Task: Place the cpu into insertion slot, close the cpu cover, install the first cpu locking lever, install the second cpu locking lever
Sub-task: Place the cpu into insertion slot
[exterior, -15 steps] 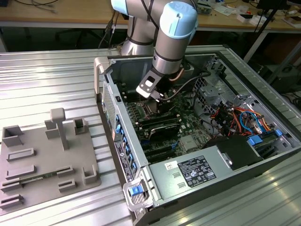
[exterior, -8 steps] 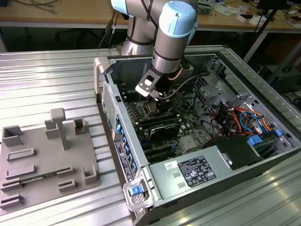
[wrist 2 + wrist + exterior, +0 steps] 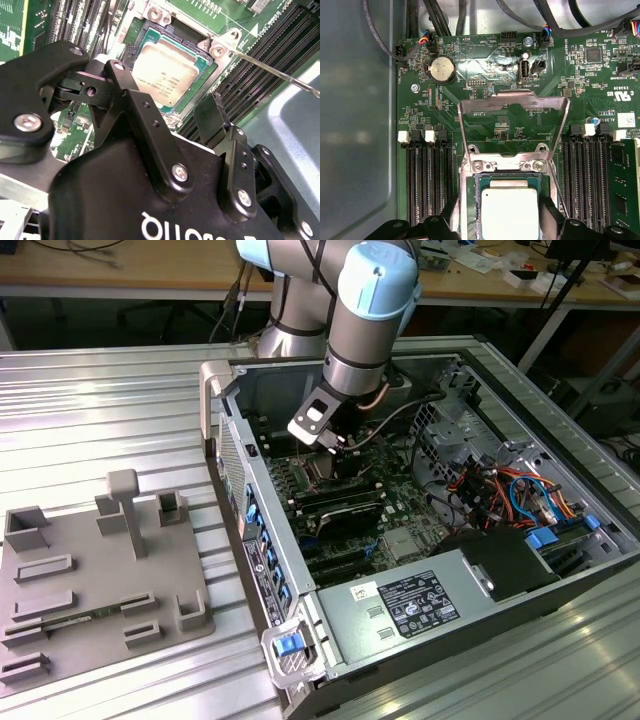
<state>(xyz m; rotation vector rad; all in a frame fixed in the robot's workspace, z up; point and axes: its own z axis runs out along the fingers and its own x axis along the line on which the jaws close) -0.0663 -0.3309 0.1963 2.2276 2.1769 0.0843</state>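
The cpu (image 3: 510, 212), a flat square chip with a dull silver top, lies in its socket on the green motherboard (image 3: 485, 60). My gripper (image 3: 502, 222) hangs just above it, open, with one black finger on either side and a small gap to the chip's edges. In the second wrist view the cpu (image 3: 167, 67) shows between the fingertips (image 3: 119, 70). The cpu cover (image 3: 512, 100), a thin silver frame, stands raised on its hinge behind the socket. A thin wire locking lever (image 3: 272, 70) sticks out beside the socket. In the exterior view my gripper (image 3: 335, 445) reaches down inside the computer case (image 3: 258, 510).
Black memory slots (image 3: 425, 185) flank the socket on both sides. A coin battery (image 3: 442, 69) and cables lie beyond the cover. In the exterior view a grey power supply (image 3: 410, 605) sits at the case's near end, and a grey fixture plate (image 3: 100, 580) rests on the table at that view's left.
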